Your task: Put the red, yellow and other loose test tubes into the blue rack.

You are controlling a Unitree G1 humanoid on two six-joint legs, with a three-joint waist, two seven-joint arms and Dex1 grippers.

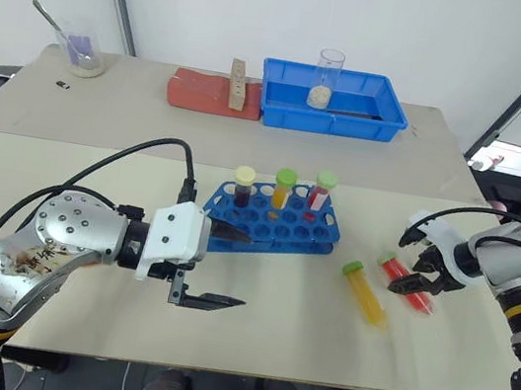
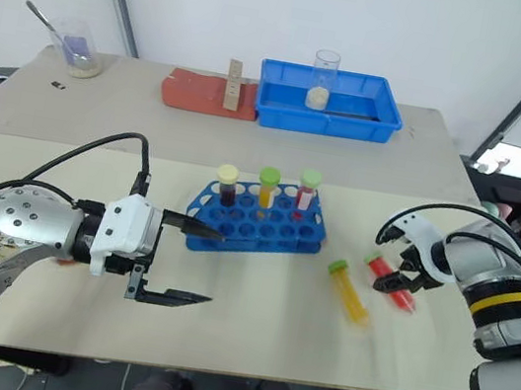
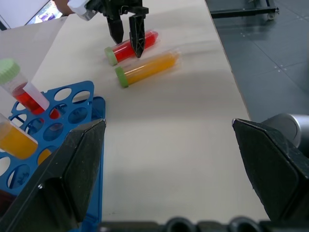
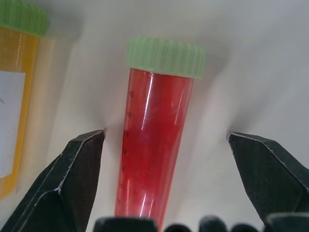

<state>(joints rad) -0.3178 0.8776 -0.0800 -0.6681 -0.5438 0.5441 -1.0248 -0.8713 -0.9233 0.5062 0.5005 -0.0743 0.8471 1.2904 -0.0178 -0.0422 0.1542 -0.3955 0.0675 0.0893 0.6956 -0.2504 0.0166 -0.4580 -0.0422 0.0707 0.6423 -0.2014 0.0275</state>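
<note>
Right end effector (image 1: 420,270) straddling red tube (image 1: 406,283), not gripped.
You've got it pitched steeply down, fingers wide either side; left end effector (image 1: 228,270) level, wide, beside blue rack (image 1: 276,222).

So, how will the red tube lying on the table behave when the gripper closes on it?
The red tube lies on its side on the table, so it may roll. Its smooth round wall could slip between the right gripper fingers. It looks rigid, and nearly full, so fairly heavy for its size.

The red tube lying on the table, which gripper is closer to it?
Right. The right gripper straddles the red tube, fingers open on either side. The left gripper sits far off, by the blue rack.
</note>
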